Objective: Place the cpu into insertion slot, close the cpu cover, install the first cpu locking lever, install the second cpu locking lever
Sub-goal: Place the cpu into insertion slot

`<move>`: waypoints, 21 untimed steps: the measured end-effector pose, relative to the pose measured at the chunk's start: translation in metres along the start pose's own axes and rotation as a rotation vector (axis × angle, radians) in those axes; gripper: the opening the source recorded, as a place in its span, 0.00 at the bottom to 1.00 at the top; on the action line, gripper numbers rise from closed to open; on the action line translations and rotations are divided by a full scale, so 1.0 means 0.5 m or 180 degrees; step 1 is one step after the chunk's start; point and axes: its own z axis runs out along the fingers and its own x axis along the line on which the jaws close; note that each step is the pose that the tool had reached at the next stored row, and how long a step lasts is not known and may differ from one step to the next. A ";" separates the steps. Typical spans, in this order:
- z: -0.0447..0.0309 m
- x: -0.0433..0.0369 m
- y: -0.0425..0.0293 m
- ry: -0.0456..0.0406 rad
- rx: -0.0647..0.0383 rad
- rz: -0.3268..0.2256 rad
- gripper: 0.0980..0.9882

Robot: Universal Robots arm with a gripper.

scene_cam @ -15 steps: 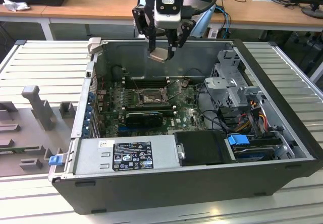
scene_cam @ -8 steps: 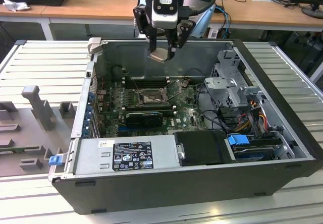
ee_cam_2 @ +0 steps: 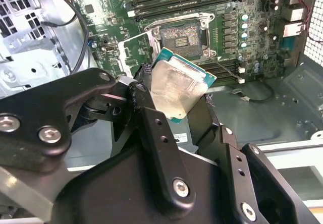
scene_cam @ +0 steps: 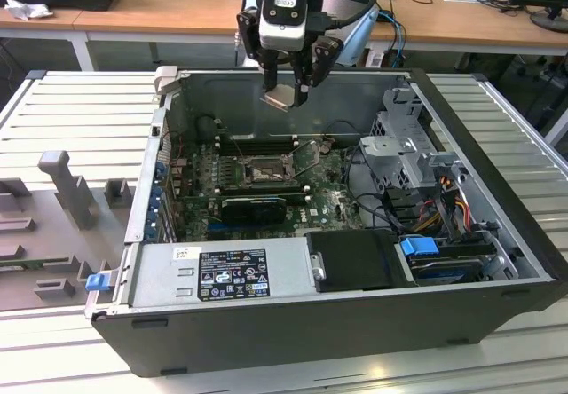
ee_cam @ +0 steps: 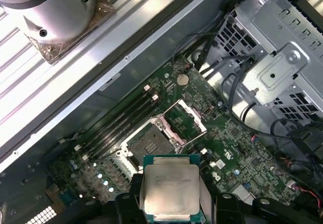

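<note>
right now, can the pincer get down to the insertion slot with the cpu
Probably yes: the pincer holds the cpu above the open case, the insertion slot lies bare below, the cpu cover is swung up, and nothing seems to cross the way down.

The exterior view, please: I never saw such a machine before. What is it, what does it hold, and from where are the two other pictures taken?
It is a robot arm reaching down over an opened computer case, which stands on a grey ribbed table. The exterior view comes from a camera off the arm. Both wrist views come from cameras riding on the arm, looking into the case. The end effector, the arm's grasping part, is shut on the cpu, a thin square chip with a silvery top. The chip hangs above the green circuit board. On that board lies the insertion slot, a square socket with no chip in it.
</note>
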 end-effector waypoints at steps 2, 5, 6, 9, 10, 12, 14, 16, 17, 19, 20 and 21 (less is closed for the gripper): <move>0.000 0.000 0.000 -0.0005 -0.0001 0.0056 0.48; 0.001 0.000 0.000 -0.0021 0.0000 0.0196 0.48; 0.002 0.000 0.000 -0.0026 0.0000 0.0242 0.48; 0.003 0.000 0.000 -0.0044 -0.0003 0.0440 0.48; 0.004 0.000 0.000 -0.0051 -0.0005 0.0514 0.48; 0.004 0.000 0.000 -0.0060 -0.0007 0.0614 0.48; 0.005 0.000 0.000 -0.0066 -0.0008 0.0683 0.48; 0.008 0.000 -0.001 -0.0072 -0.0009 0.0751 0.48; 0.009 0.000 -0.001 -0.0073 -0.0009 0.0763 0.48; 0.011 0.000 -0.001 -0.0073 -0.0010 0.0769 0.48; 0.012 0.000 -0.001 -0.0073 -0.0009 0.0770 0.48; 0.013 0.000 -0.001 -0.0073 -0.0009 0.0770 0.48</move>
